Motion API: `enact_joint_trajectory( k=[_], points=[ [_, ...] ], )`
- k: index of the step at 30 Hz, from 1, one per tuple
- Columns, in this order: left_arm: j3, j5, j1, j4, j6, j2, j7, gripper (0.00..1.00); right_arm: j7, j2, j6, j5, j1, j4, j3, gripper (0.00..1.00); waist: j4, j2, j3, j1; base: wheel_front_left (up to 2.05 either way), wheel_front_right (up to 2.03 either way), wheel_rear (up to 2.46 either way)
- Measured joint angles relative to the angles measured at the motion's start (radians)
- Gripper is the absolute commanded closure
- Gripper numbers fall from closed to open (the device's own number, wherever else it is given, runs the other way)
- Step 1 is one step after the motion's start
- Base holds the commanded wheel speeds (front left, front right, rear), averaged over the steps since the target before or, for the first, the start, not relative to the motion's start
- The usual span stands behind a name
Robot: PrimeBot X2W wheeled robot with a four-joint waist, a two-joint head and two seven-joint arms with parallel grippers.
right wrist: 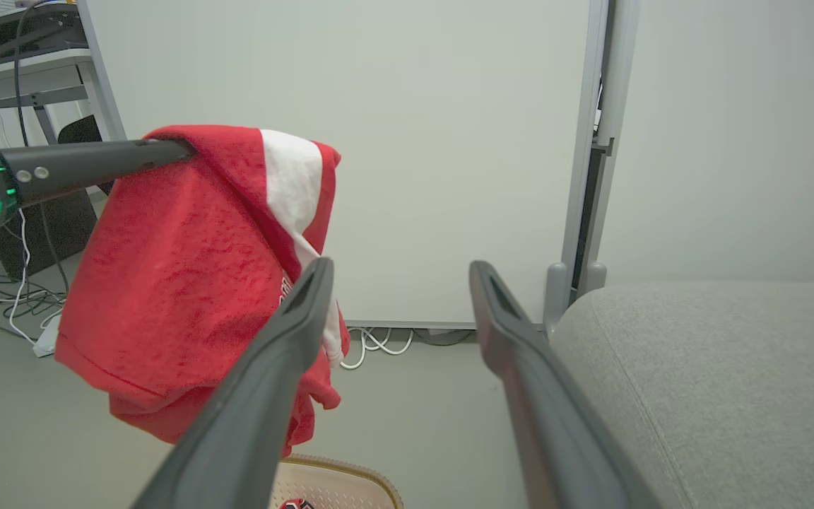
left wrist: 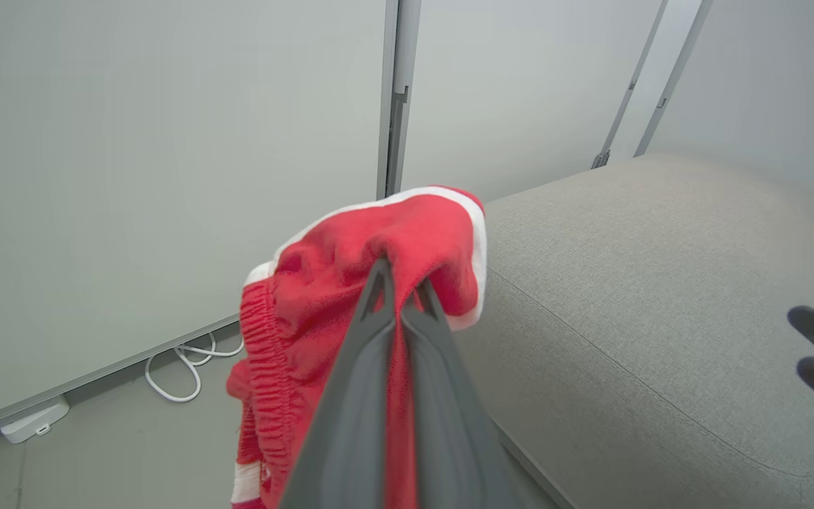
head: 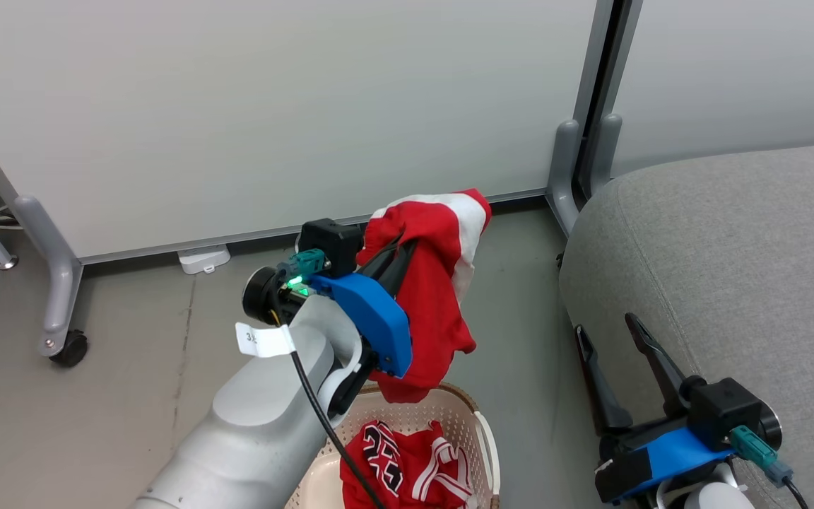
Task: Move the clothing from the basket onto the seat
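- The left end effector (head: 396, 256) is clamping its fingers tight on a red garment (head: 435, 304) with a white band. It is holding the garment in the air above the basket (head: 483, 433), to the left of the seat (head: 732, 247).
- The head view is showing the garment's lower hem hanging close over the basket's far rim; whether it is touching the rim I cannot tell.
- That view is also showing a numbered jersey (head: 407, 466), red with black-and-white numerals, lying inside the basket. The right wrist view is catching a small red sliver of it at its bottom edge.
- The left wrist view is giving the grip up close: the two fingers are pressing together with a fold of cloth between them, and a gathered elastic band is hanging at the left.
- The right end effector (head: 605, 325) is standing wide open and gripping nothing, with its fingers in the air, touching nothing.
- The right wrist view is showing the garment side-on, draping from the left fingers, with a white cable (right wrist: 372, 346) lying on the floor (right wrist: 421, 424) below the partition panel (right wrist: 414, 141).
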Motion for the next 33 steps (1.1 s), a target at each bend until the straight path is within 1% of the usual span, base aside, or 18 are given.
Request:
enact_joint_trajectory(
  k=[7, 12, 14, 17, 25, 28, 33],
  points=[
    [-0.043, -0.067, -0.046, -0.041, 0.000, -0.004, 0.003, 1.00, 0.010, 0.000, 0.000, -0.004, 0.007, -0.001, 0.011, 0.00, -0.002, 0.0000, -0.003, 0.0000, 0.00, 0.00, 0.00],
    [-0.088, -0.111, -0.067, -0.066, 0.016, -0.004, 0.003, 1.00, 0.019, 0.000, 0.000, -0.011, 0.007, -0.005, 0.016, 0.00, -0.007, 0.0000, -0.004, 0.0000, 0.00, 0.00, 0.00],
    [-0.105, -0.126, -0.072, -0.069, 0.023, -0.004, 0.002, 1.00, 0.019, 0.000, 0.000, -0.012, 0.007, -0.006, 0.021, 0.00, -0.012, 0.0000, -0.004, 0.0000, 0.00, 0.00, 0.00],
    [-0.126, -0.157, -0.073, -0.070, 0.024, -0.004, 0.003, 1.00, 0.021, 0.000, 0.000, -0.012, 0.007, -0.008, 0.024, 0.00, -0.017, 0.0000, -0.004, 0.0000, 0.00, 0.00, 0.00],
    [-0.174, -0.198, -0.094, -0.063, 0.035, -0.004, -0.006, 1.00, 0.026, 0.000, 0.000, -0.012, 0.008, -0.011, 0.031, 0.00, -0.022, 0.0000, -0.002, 0.0000, 0.00, 0.00, 0.00],
    [-0.189, -0.219, -0.095, -0.061, 0.036, -0.004, -0.012, 1.00, 0.028, 0.000, 0.000, -0.012, 0.007, -0.010, 0.056, 0.00, -0.023, 0.0000, 0.000, 0.0000, 0.00, 0.00, 0.00],
    [-0.214, -0.244, -0.100, -0.054, 0.038, -0.004, -0.022, 1.00, 0.046, 0.000, 0.000, -0.029, 0.002, 0.007, 0.131, 0.00, -0.023, 0.0000, 0.004, 0.0000, 0.00, 0.00, 0.00]
  ],
)
